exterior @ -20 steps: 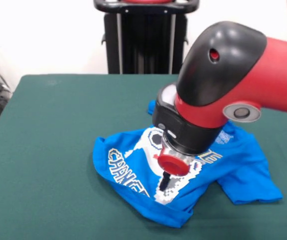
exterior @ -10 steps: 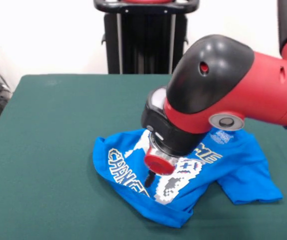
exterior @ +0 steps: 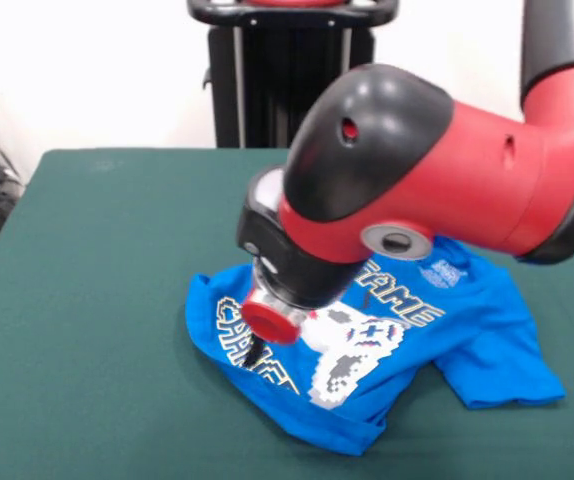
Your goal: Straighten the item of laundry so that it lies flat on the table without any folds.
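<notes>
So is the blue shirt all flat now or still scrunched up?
Still scrunched. The blue shirt on the table has its bottom edge bunched and a sleeve folded under, so it is not lying flat.

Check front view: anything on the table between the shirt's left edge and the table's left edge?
Nothing. In the front view the T-shirt ends at its left edge and only bare green table runs from there to the table's left edge.
</notes>
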### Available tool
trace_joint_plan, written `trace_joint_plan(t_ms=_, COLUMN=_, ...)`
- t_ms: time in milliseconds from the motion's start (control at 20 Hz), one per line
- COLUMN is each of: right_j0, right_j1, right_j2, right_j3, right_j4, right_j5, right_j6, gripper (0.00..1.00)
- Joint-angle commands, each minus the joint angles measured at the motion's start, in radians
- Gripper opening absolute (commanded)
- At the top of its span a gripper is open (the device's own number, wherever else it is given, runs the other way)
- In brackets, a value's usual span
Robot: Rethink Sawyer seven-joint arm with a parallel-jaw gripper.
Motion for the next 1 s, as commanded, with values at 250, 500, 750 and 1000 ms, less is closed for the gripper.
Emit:
trace_joint_plan(t_ms=250, right_j0=-0.057, right_j1=-0.040, right_j2=0.099, right_j3=0.043, right_j4=0.020, right_j5=-0.063, right_j6=-0.231, gripper=1.00)
trace_joint_plan(t_ms=500, right_j0=-0.058, right_j1=-0.060, right_j2=0.114, right_j3=0.071, right_j4=0.022, right_j5=-0.111, right_j6=-0.242, gripper=1.00)
trace_joint_plan(t_ms=750, right_j0=-0.045, right_j1=-0.064, right_j2=0.130, right_j3=0.080, right_j4=0.031, right_j5=-0.117, right_j6=-0.216, gripper=1.00)
trace_joint_plan(t_ms=1000, right_j0=-0.045, right_j1=-0.067, right_j2=0.149, right_j3=0.087, right_j4=0.048, right_j5=-0.115, right_j6=-0.176, gripper=1.00)
